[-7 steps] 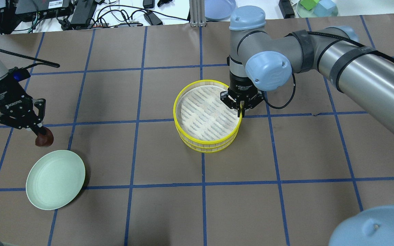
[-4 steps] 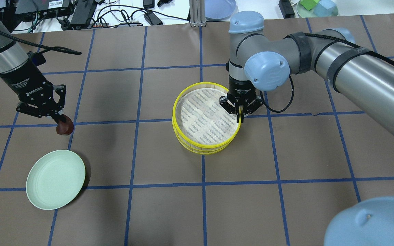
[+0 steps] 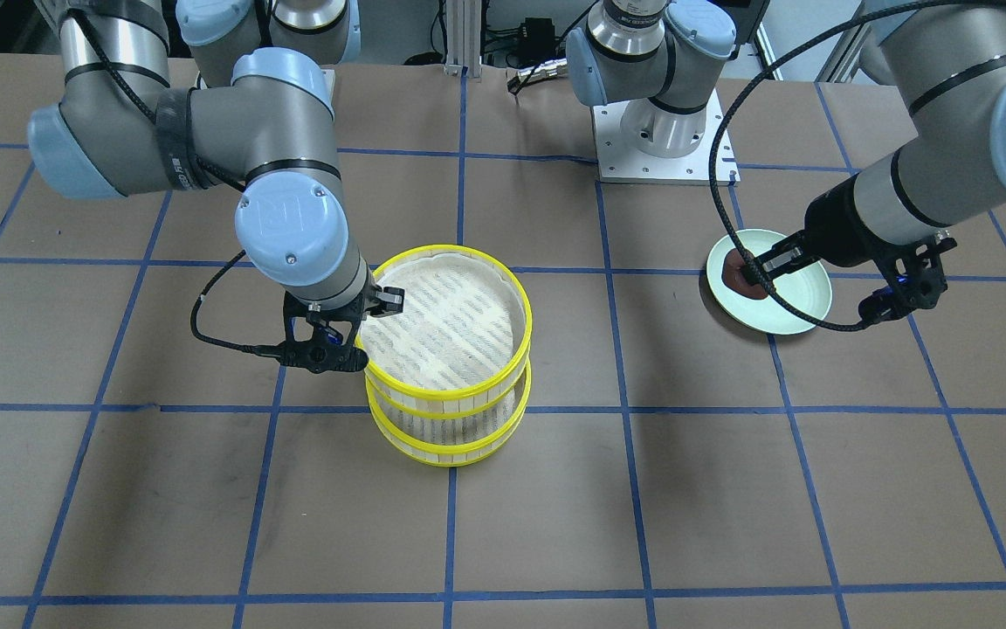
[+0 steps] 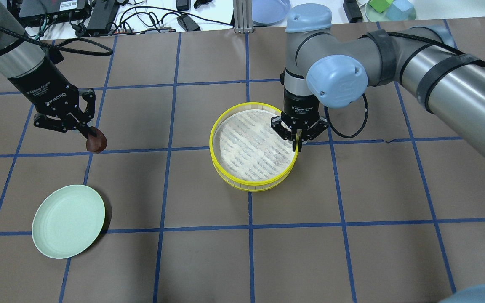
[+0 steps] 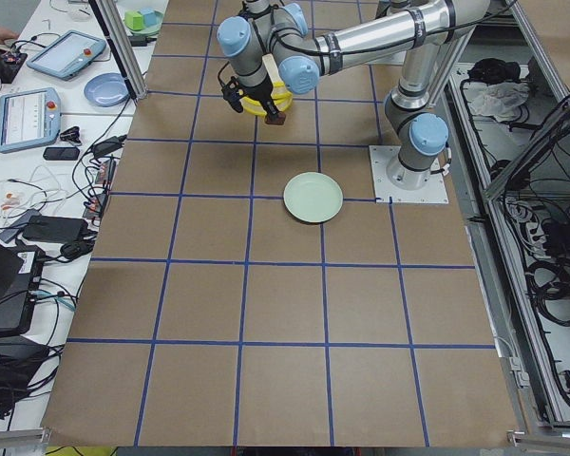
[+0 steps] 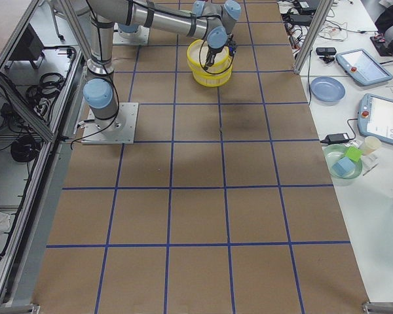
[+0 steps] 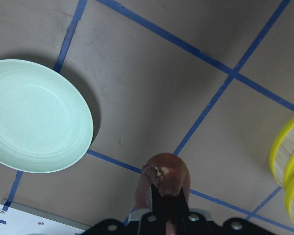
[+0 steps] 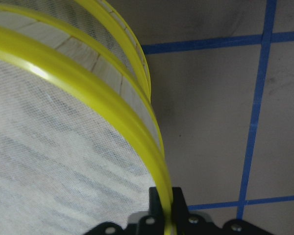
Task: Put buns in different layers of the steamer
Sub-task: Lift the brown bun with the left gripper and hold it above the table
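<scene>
My left gripper [image 4: 92, 138] is shut on the dark reddish-brown bun [image 4: 96, 144] and holds it above the table, beyond the pale green plate [image 4: 68, 221] and left of the steamer. The bun also shows in the left wrist view [image 7: 165, 175] and the front view [image 3: 743, 273]. The two-tier yellow-rimmed steamer [image 4: 242, 184] stands mid-table. My right gripper [image 4: 297, 144] is shut on the top tier's rim [image 8: 137, 142] at its right side. The top tier's striped liner [image 3: 446, 319] is bare. The cream-white bun is out of view.
The green plate [image 3: 774, 293] is empty. Cables, a blue dish [image 4: 270, 10] and coloured blocks [image 4: 390, 8] lie beyond the table's far edge. An arm's base plate [image 3: 664, 153] sits on the robot's side. Blue tape lines grid the brown table.
My left gripper has carried the brown bun away from the plate, farther and to the right toward the steamer. My right gripper keeps its hold on the rim; the top tier shifted slightly.
</scene>
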{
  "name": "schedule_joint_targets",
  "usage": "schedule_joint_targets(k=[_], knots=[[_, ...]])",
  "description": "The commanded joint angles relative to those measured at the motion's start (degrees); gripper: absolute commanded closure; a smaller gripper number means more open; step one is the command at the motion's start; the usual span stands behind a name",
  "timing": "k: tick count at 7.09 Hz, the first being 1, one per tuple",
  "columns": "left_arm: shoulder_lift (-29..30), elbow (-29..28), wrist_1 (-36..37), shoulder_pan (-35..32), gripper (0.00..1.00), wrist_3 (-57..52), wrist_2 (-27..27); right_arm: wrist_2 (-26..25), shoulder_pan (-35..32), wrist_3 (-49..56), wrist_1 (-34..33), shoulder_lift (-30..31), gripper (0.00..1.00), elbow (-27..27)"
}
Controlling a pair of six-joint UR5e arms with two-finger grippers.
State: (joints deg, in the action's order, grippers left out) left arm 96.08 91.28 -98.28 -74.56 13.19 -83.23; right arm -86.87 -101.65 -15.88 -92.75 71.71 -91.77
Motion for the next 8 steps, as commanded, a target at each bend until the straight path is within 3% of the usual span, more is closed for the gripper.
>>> schedule_joint_targets(k=[1, 8], knots=[[-1.59, -1.81, -0.15, -0.32, 1.00, 2.87, 0.53, 1.43, -0.04, -0.20, 0.29, 0.54, 1.00, 0.36], [-3.26, -1.72, -0.15, -4.80, 1.00, 3.16, 0.35, 0.22, 0.05, -5.83, -0.15, -5.18, 1.00, 3.00]])
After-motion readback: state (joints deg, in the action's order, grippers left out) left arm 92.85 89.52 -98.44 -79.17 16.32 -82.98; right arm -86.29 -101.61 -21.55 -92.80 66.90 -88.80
